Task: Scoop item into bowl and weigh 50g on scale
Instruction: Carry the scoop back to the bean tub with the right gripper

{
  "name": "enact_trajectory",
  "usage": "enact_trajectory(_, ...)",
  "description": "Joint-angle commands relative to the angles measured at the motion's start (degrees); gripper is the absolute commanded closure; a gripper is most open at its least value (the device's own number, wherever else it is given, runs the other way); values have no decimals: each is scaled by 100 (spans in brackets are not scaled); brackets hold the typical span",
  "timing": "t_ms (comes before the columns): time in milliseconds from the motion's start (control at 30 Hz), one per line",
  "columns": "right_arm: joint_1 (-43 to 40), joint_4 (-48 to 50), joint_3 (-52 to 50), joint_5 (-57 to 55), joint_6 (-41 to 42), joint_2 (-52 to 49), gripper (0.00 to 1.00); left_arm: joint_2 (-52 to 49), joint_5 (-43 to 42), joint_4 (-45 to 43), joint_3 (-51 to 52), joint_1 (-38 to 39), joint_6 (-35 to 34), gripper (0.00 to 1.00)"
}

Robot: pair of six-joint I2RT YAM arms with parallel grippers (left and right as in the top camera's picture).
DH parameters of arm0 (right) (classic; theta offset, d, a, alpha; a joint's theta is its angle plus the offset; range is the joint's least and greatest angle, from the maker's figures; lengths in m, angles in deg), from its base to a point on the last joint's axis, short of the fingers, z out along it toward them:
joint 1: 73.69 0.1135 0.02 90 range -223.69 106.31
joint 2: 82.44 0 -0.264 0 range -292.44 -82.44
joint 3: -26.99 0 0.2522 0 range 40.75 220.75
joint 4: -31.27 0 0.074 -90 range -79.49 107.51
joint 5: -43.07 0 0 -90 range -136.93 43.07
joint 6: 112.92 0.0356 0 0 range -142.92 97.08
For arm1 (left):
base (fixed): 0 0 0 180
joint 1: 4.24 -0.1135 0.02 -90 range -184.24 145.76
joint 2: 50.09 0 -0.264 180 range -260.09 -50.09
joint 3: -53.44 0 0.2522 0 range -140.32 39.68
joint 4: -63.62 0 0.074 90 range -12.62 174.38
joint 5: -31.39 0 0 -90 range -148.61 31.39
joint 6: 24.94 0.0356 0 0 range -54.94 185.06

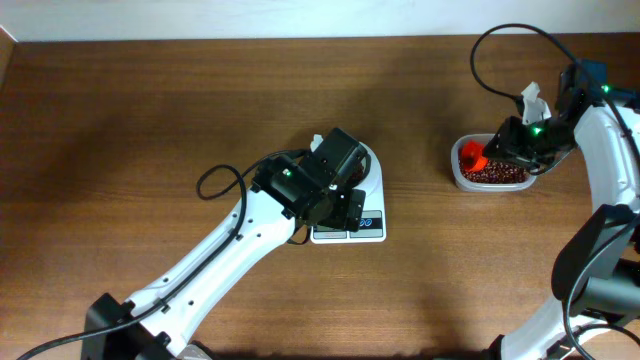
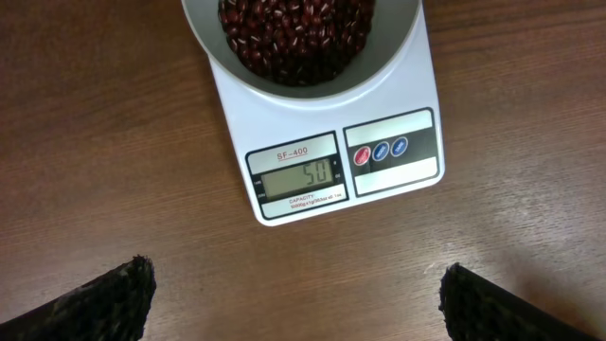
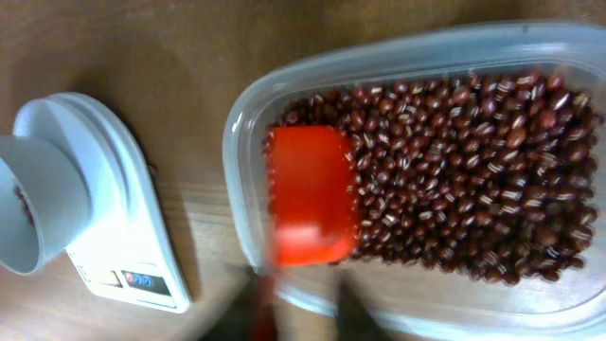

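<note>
The right gripper (image 3: 295, 311) hangs over the tub (image 3: 237, 133), where the scoop (image 3: 311, 194) lies on the beans (image 3: 454, 170), probably being parked. Blur hides whether the jaws grip it. The left gripper (image 2: 298, 303), jaws wide and empty, points down at the scale (image 2: 417, 104), seemingly to check it. Its display (image 2: 303, 178) reads 50 under the bean-filled bowl (image 2: 383, 66).

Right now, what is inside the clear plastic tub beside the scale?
Dark reddish-brown beans cover the inside of the tub, and an orange-red scoop is on them at one end. The beans under the scoop and the tub's floor are covered, so they cannot be seen.
</note>
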Motion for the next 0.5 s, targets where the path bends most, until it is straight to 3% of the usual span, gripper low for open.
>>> enact_trajectory(0,31,227,-46,-553,44,-9,28,-31,87,7,-72,24,-48,1)
enact_trajectory(100,31,317,-50,-835,42,-7,17,-31,87,9,-72,24,-48,1)
enact_trajectory(133,31,302,-50,-868,42,-9,5,-31,87,7,-72,24,-48,1)
enact_trajectory(167,31,302,-50,-1115,46,-9,1,-31,87,9,-72,24,-48,1)
enact_trajectory(467,31,903,-50,-2376,190,-9,1,-31,87,7,-72,24,-48,1)
